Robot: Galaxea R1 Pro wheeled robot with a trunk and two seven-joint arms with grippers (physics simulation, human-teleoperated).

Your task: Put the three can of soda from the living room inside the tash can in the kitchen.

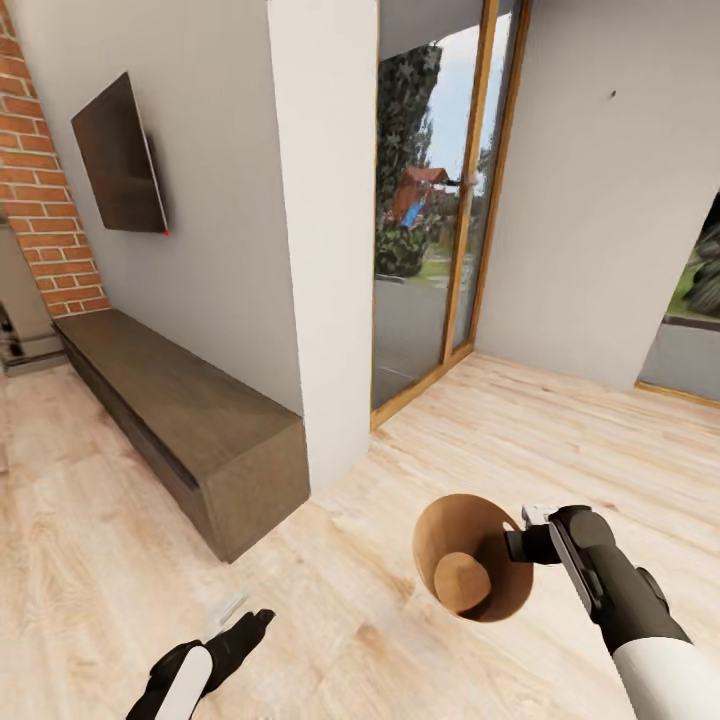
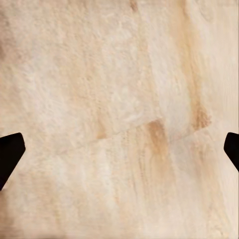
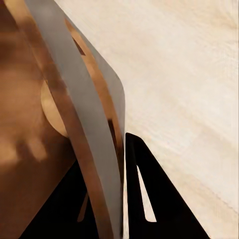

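**Bin carried over a wooden floor, beside a glass door**

The floor (image 1: 560,440) is pale wood planking with light brown grain, and it spreads across the whole lower half of the head view with wide bare stretches ahead and to the right. Grey walls (image 1: 600,200) close the room in. A white pillar (image 1: 325,230) juts forward near the middle, and just right of it stands a tall glass door (image 1: 430,200) in a light wood frame, showing trees and a play structure outside. At the left a brick column (image 1: 40,190) runs up the edge, and a dark flat screen (image 1: 120,155) hangs on the wall next to it. Under the screen a long, low, dark wood cabinet (image 1: 180,420) runs along the wall, its near corner reaching toward the middle of the floor.

The trash can (image 1: 470,570) is held off the floor at the lower right, tipped so its round mouth faces the camera. Its inside is tan-brown with a lighter round base, and the right wrist view shows a pale grey outer wall (image 3: 87,124) with a slot cut near the rim.

The right gripper (image 1: 518,545) is closed on the can's rim, 1 finger inside and 1 outside, the wall pinched between them.

The left gripper (image 1: 250,625) hangs low at the lower left over bare planks. Its 2 dark fingertips (image 2: 10,154) sit wide apart at opposite sides of the left wrist view, holding nothing.
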